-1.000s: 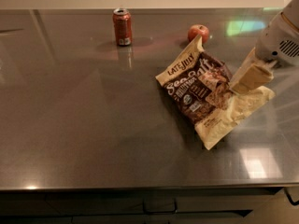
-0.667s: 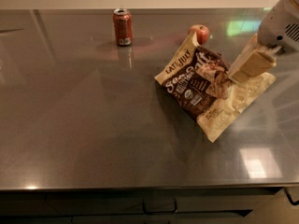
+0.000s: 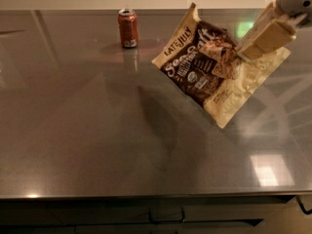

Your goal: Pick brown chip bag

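The gripper (image 3: 242, 52) stood at the upper right of my view, above the far right part of the table (image 3: 73, 140). Its two pale fingers (image 3: 265, 35) were closed on the brown chip bag (image 3: 202, 69), pinching the crumpled middle of the bag's right side. The bag hung tilted from that grip, with one cream end pointing up and left and the other cream end down and right. Its dark brown centre with white lettering faced me.

Compared with one second earlier, the gripper had risen and the bag had come up with it. The bag had lain lower on the steel; it then sat higher in my view, and its upper corner reached the table's back edge. A dark shadow (image 3: 156, 116) lay on the tabletop below and left of the bag, apart from it.

The red soda can (image 3: 128, 29) stood upright near the back edge, well to the left of the bag, where it had been before.
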Robot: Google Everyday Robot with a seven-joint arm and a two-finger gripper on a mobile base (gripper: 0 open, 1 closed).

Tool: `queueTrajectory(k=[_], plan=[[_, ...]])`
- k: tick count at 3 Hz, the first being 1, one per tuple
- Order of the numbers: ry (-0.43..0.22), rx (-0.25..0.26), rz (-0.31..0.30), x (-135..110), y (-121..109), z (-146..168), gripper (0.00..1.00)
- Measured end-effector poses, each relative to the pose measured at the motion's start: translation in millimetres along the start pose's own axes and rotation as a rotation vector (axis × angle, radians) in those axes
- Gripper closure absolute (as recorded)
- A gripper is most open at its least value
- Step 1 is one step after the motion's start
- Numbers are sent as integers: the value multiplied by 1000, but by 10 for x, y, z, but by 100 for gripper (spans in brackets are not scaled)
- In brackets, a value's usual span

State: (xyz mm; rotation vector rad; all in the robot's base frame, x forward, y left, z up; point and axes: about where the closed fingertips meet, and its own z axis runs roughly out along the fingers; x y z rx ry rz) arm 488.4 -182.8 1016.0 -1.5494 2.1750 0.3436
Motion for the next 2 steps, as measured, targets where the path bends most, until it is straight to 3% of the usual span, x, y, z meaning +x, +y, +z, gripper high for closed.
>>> queueTrajectory(k=[1,2], plan=[[-73,37,-33,-242,-77,-204,100],[-86,55,-35,-288,-116,-205,100]])
